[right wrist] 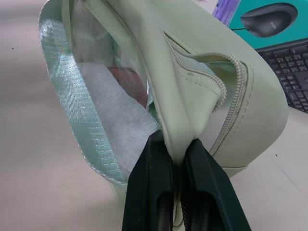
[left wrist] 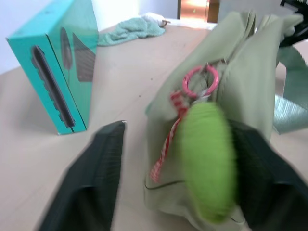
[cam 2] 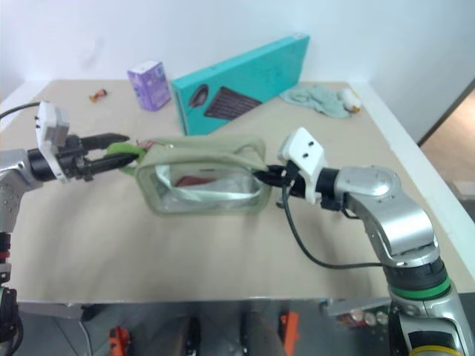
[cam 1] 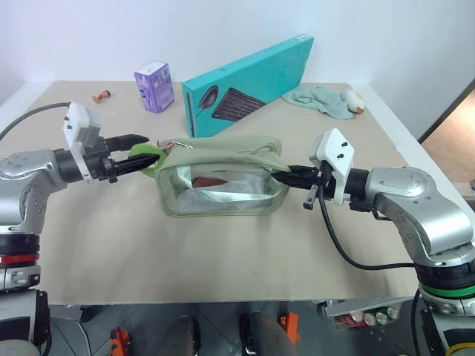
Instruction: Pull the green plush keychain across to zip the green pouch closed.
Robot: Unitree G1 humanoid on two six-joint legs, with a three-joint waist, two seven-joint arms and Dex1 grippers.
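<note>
The left hand [cam 1: 141, 152] reaches level toward the left end of the green pouch [cam 1: 223, 174], its fingers apart around the green plush keychain [cam 1: 146, 158]; whether they press it I cannot tell. The pouch stands mid-desk [cam 1: 223, 259]. At its right end, the right hand [right wrist: 175, 159] is clamped tight on a fold of the pouch's fabric. The teal keyboard box [cam 1: 249, 85] stands just behind; bare desk lies in front toward the near edge.

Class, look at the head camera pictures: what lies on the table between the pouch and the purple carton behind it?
In the left eye view, bare tabletop lies between the pouch and the purple carton; the teal box stands off to one side.
</note>
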